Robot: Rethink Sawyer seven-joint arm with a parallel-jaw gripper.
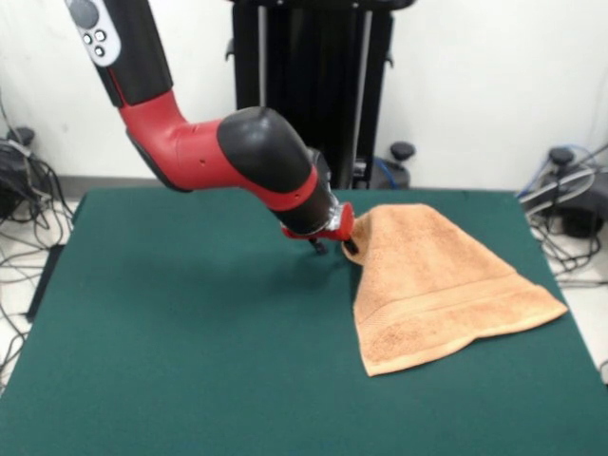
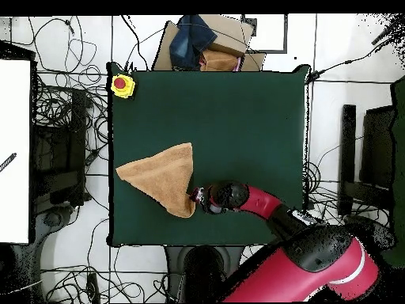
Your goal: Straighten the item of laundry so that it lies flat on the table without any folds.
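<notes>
1. White walls, cables on the floor, and a green table (image 1: 190,332) in the middle.
2. The towel (image 1: 432,290) lies folded into a rough triangle, nearer one side edge of the table.
3. The open gripper (image 1: 332,242) is at the towel's raised peak beside the table's far edge.

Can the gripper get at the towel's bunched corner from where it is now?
Probably yes: the gripper is already right at the orange towel's raised corner, seemingly touching it, with nothing between them on the green table.
</notes>
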